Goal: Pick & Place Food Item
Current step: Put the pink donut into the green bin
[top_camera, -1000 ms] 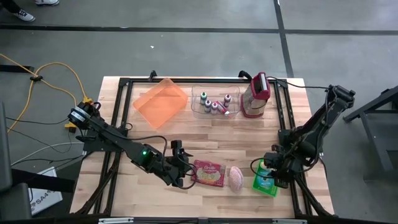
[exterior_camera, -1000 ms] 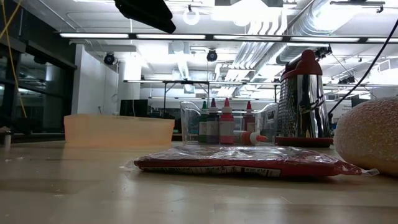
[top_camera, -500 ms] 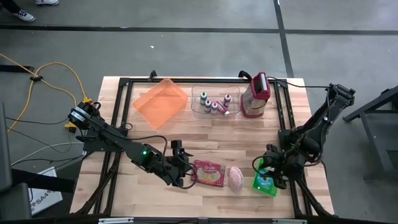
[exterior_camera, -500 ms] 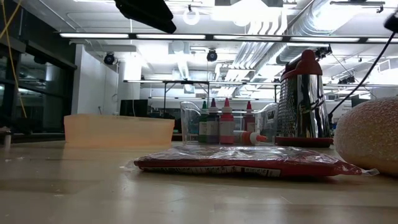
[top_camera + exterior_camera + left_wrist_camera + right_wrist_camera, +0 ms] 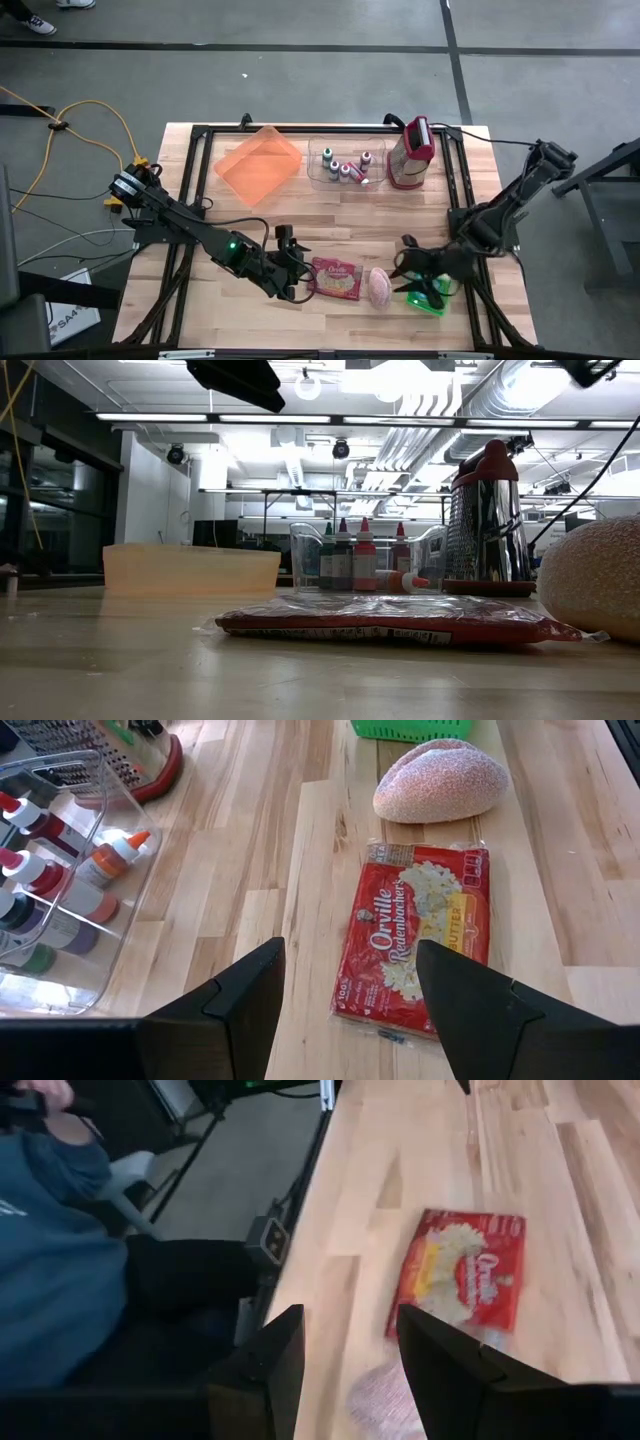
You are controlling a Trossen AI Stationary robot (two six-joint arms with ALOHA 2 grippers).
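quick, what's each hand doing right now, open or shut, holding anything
Left hand: open, empty, beside the popcorn bag.
Right hand: open, empty, above the pink bread roll.

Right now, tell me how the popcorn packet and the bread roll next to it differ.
The popcorn packet is a flat rectangle lying low on the table; the bread roll is a rounded, domed lump that stands taller. The packet is glossy red and yellow plastic with printed lettering; the roll is pale, speckled and unwrapped. The packet lies nearer the left gripper, the roll nearer the right gripper. Both rest on the table near its front edge, ungripped.
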